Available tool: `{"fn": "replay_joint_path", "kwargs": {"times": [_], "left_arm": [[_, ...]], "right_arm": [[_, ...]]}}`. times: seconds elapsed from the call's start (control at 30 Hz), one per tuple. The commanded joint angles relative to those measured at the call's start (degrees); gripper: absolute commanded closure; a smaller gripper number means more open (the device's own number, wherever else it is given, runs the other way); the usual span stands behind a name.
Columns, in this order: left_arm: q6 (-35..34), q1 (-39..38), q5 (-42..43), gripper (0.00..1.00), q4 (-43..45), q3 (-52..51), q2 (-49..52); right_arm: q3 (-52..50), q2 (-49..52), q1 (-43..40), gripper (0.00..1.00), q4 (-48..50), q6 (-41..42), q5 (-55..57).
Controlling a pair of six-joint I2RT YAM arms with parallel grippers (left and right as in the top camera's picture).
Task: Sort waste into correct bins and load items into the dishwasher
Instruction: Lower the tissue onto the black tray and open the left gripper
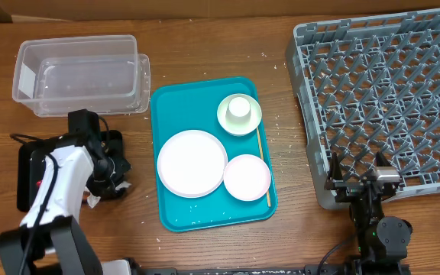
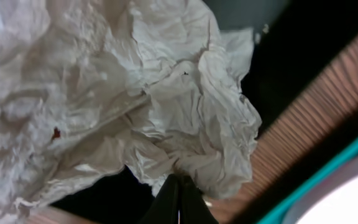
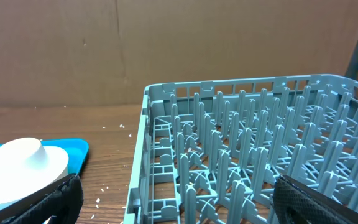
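Sitting fully shut, left gripper [image 2: 179, 198] has its tips right against the lower edge of a crumpled white napkin [image 2: 135, 93]; can't tell if a fold is actually pinched or only touched. Napkin fills the left wrist view and lies directly ahead of the tips, over the black tray [image 1: 27, 159], so this waste is at the bin already. Wood table [image 2: 303, 124] shows past it. Teal tray [image 1: 166, 114] starts just to the right of this gripper, with the large white plate [image 1: 192, 163] nearest its edge.

Right gripper [image 1: 361, 182] has its jaws wide apart and holds nothing. It hovers at the near left corner of the grey dish rack [image 1: 388, 99], rack pegs straight ahead of it.

Dishes still on the teal tray:
- small pale pink plate [image 1: 247, 177], closest to the right gripper, to its left
- white cup [image 1: 239, 108] on a pale saucer [image 1: 239, 124], further back
- thin wooden stick [image 1: 263, 164] along the tray's right edge, long axis near to far

Judgement: the right arm is nearer both the dishes and the rack, so loading suits it, reaching left
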Motion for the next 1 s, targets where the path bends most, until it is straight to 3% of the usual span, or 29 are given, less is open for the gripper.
{"fn": "replay_joint_path", "kwargs": {"times": [0.0,0.23,0.47,0.97], "left_arm": [[1.1,0.2,-2.1,0.96,1.1,-0.5,2.3],[-1.7,0.4,-9.2,0.96,4.3,-0.5,6.1],[-1.7,0.4,-9.8,0.96,11.9,-0.2,7.4],[-1.4,0.4,-8.1,0.96,-0.6,11.9,0.6]], "right_arm": [[-0.6,-0.6,0.4,0.00,0.4,0.2,0.3],[-0.6,-0.6,0.4,0.00,0.4,0.3,0.3],[-0.6,-0.6,0.4,0.00,0.4,0.3,0.3],[-0.6,-0.6,0.4,0.00,0.4,0.3,0.3]]}}
